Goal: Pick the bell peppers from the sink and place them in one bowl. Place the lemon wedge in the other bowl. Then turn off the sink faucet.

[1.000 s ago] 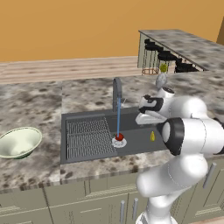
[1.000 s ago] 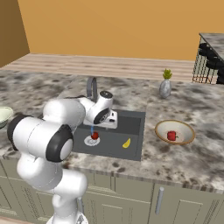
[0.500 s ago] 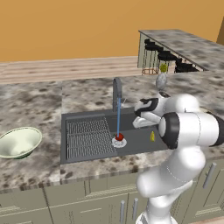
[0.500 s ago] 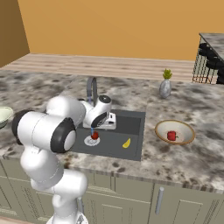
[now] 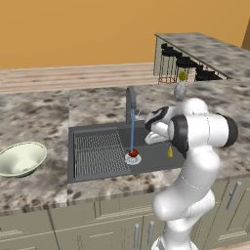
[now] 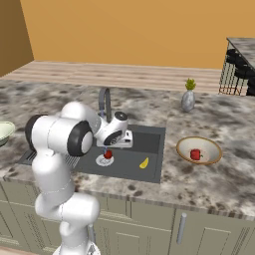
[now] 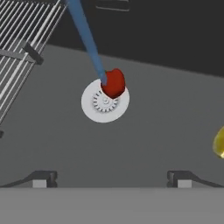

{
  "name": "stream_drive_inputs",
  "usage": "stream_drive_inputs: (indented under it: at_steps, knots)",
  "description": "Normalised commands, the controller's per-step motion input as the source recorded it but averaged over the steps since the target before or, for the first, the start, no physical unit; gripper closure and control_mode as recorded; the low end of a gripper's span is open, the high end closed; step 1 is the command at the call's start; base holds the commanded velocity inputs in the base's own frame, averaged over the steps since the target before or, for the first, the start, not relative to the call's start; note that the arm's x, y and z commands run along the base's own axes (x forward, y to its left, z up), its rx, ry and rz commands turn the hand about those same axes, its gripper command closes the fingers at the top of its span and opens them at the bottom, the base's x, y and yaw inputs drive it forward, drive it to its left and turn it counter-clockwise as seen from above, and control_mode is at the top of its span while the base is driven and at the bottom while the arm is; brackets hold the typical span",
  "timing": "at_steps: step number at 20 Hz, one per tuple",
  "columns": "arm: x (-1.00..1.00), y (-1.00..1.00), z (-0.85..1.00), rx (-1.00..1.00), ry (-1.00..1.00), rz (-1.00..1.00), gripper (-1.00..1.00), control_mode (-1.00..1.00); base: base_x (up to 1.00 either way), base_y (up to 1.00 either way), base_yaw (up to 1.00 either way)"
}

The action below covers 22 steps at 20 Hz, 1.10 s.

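Note:
One red bell pepper sits on the pale drain of the dark sink, under the running blue water stream from the faucet. My gripper hangs open just above the basin, a little short of that bell pepper, with nothing between its fingers. The other bell pepper lies in the shallow tan bowl on the right counter. The yellow lemon wedge lies on the sink floor right of the drain. The deep green bowl stands on the left counter.
A ridged wire rack fills the sink's left half. A small grey vase with a plant stands behind the sink on the right. Black bar stools stand beyond the far counter.
My hand has swung left and down over the sink, closer to the drain and the pepper on it. The jaws have stayed open. Nothing else has moved.

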Motion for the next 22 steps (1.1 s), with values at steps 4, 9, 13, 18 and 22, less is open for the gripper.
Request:
stream_drive_inputs:
  at_steps: [4, 9, 13, 18, 22]
  knots:
    - [0.36, 0.23, -0.15, 0.0, -0.03, 0.0, -1.0, -1.0, 0.0, 0.0, 0.0]
    - [0.27, 0.18, -0.35, 0.0, -0.03, 0.0, -1.0, -1.0, 0.0, 0.0, 0.0]
    - [0.36, 0.16, -0.35, 0.0, -0.01, 0.0, -1.0, -1.0, 0.0, 0.0, 0.0]
    - [0.35, 0.04, -0.27, 0.0, 0.0, 0.0, -1.0, -1.0, 0.0, 0.0, 0.0]
    - [0.3, 0.03, -0.25, 0.0, 0.0, 0.0, -1.0, -1.0, 0.0, 0.0, 0.0]
